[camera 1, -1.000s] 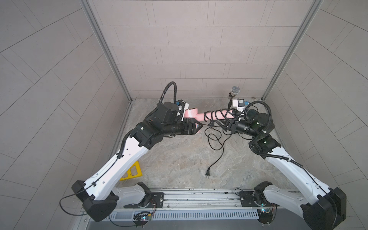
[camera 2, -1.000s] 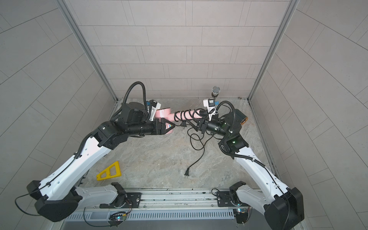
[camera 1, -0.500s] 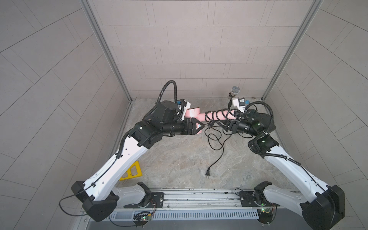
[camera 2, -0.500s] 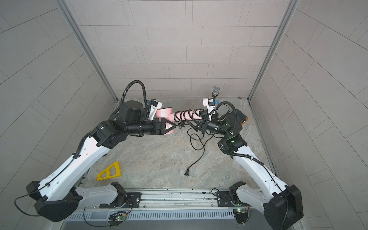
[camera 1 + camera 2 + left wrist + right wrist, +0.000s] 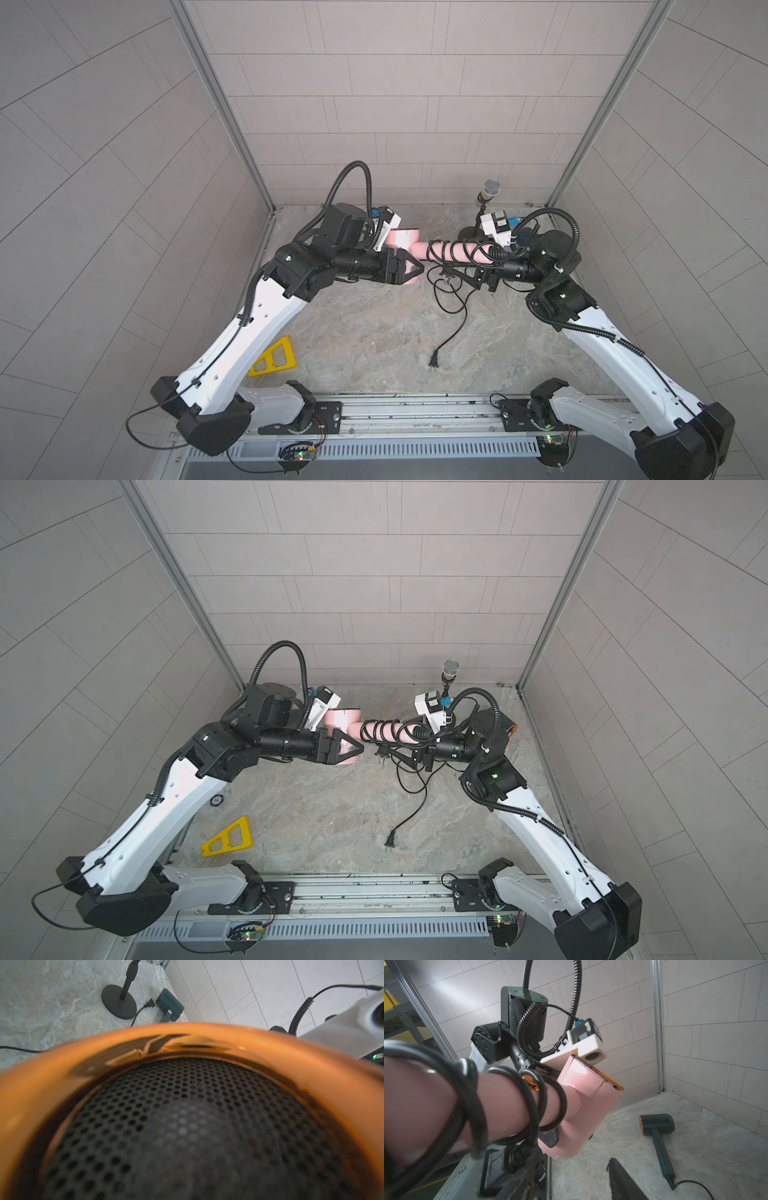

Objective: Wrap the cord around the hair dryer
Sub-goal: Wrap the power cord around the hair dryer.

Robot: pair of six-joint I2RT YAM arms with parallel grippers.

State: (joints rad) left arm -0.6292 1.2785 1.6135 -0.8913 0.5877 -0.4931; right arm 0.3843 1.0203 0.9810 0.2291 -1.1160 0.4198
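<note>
The pink hair dryer (image 5: 402, 239) hangs level above the table between the two arms. My left gripper (image 5: 409, 270) is shut on its barrel. In the left wrist view only its copper rim and black grille (image 5: 187, 1126) show. The black cord (image 5: 451, 251) runs in several turns around the pink handle (image 5: 500, 1105). Its loose part drops to the table, where a plug (image 5: 434, 362) lies. My right gripper (image 5: 478, 277) is just under the handle's end. Its jaws stand apart, with two dark fingers (image 5: 623, 1180) showing and bare floor in the gap.
A dark green hair dryer (image 5: 656, 1124) with its own cord lies at the back right, behind my right arm. A microphone on a round stand (image 5: 490, 192) stands at the back. A second plug (image 5: 446, 279) hangs below the handle. A yellow triangle (image 5: 274, 357) lies front left.
My right gripper's jaws have spread a little wider near the handle's end. The left gripper and the dryer have shifted slightly to the front.
</note>
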